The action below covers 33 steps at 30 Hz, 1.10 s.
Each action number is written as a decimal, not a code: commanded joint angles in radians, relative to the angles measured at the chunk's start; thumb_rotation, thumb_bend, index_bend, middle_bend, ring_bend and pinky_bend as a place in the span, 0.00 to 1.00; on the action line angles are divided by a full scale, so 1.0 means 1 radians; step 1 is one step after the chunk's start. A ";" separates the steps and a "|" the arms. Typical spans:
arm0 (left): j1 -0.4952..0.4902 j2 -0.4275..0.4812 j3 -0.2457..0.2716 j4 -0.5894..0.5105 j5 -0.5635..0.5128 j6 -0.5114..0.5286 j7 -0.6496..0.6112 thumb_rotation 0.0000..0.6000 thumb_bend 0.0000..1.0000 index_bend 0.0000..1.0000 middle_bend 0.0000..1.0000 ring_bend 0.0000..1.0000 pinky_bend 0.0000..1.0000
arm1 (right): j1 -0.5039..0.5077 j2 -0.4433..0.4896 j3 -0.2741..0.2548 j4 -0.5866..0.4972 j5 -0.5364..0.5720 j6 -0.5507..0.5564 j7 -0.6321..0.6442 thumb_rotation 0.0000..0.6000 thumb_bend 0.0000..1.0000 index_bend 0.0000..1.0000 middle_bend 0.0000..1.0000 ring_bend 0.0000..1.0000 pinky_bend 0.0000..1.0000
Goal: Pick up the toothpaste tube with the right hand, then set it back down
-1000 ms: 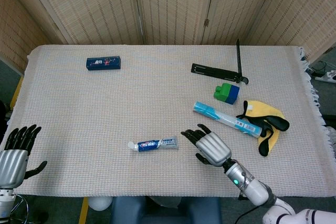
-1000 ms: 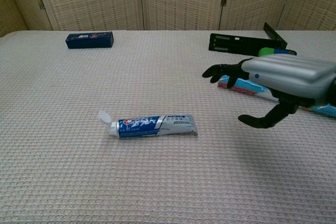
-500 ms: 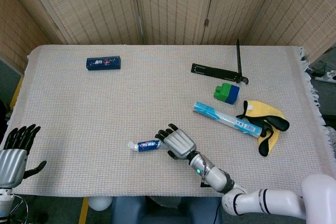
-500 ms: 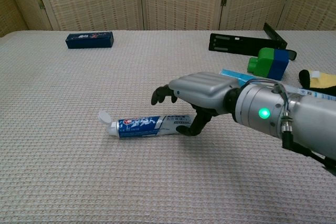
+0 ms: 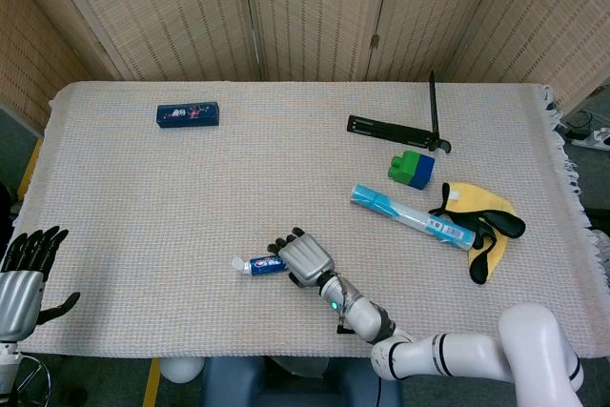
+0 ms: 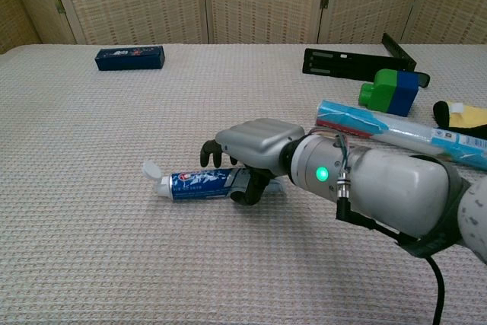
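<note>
Over the last second I have brought the right hand (image 6: pixel 255 150) from open air near the right half of the bench (image 5: pixel 124 197) across and down onto the toothpaste tube (image 6: pixel 199 183); half a second ago its fingers were only reaching over the crimped tail, and now the palm covers that tail with the fingers (image 6: pixel 211 154) curled over the far side and the thumb tucked under the near side. I judge this as the closing stage of the grasp: the hand is wrapping the tube, but the tube lies flat on the cloth near the front edge, a little left of centre, so I cannot tell that the grip is firm, and the lift is not yet made. The left hand (image 5: pixel 21 278) rests at the front left corner, fingers spread and holding nothing. The tube is a flattened, soft laminate body, glossy blue and white, with a white flip cap hanging open at its left end; it should dent under pressure. The bench cover is a pale waffle-weave fabric, matte and slightly yielding. The right hand has a smooth silver shell over dark, jointed fingers, with a green lamp lit on the wrist.
</note>
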 commanded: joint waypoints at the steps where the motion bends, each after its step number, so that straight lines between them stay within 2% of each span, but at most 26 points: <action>1: 0.000 0.000 0.001 0.003 -0.001 -0.002 -0.004 1.00 0.25 0.10 0.09 0.07 0.00 | 0.009 -0.009 -0.007 0.006 0.006 0.015 -0.006 1.00 0.45 0.27 0.29 0.29 0.19; 7: -0.002 0.000 0.001 0.011 0.007 -0.001 -0.014 1.00 0.25 0.11 0.09 0.07 0.00 | 0.023 -0.035 -0.023 0.028 0.013 0.044 -0.015 1.00 0.45 0.31 0.32 0.32 0.19; 14: -0.005 -0.001 0.006 0.020 0.020 -0.004 -0.029 1.00 0.25 0.11 0.09 0.07 0.00 | 0.035 -0.064 -0.031 0.061 0.009 0.068 -0.015 1.00 0.45 0.41 0.38 0.40 0.20; 18: -0.016 0.000 0.006 0.016 0.037 -0.009 -0.025 1.00 0.25 0.12 0.09 0.08 0.00 | 0.029 -0.079 -0.033 0.086 -0.076 0.104 0.039 1.00 0.46 0.56 0.49 0.52 0.32; 20: -0.026 0.005 0.006 0.009 0.051 -0.016 -0.021 1.00 0.25 0.13 0.09 0.08 0.00 | 0.022 -0.073 -0.031 0.086 -0.115 0.115 0.078 1.00 0.52 0.64 0.55 0.59 0.42; 23: -0.057 0.023 0.009 -0.009 0.085 -0.046 -0.035 1.00 0.25 0.14 0.09 0.09 0.00 | 0.020 -0.035 -0.024 0.059 -0.150 0.105 0.126 1.00 0.58 0.70 0.60 0.66 0.55; 27: -0.122 0.025 -0.004 -0.019 0.149 -0.088 -0.038 1.00 0.25 0.18 0.15 0.16 0.01 | 0.031 0.063 -0.021 -0.017 -0.173 0.068 0.131 1.00 0.61 0.73 0.62 0.68 0.59; 33: -0.246 -0.019 -0.029 0.005 0.272 -0.150 -0.031 1.00 0.25 0.24 0.32 0.33 0.26 | 0.077 0.239 -0.009 -0.141 -0.147 -0.015 0.073 1.00 0.61 0.75 0.63 0.69 0.59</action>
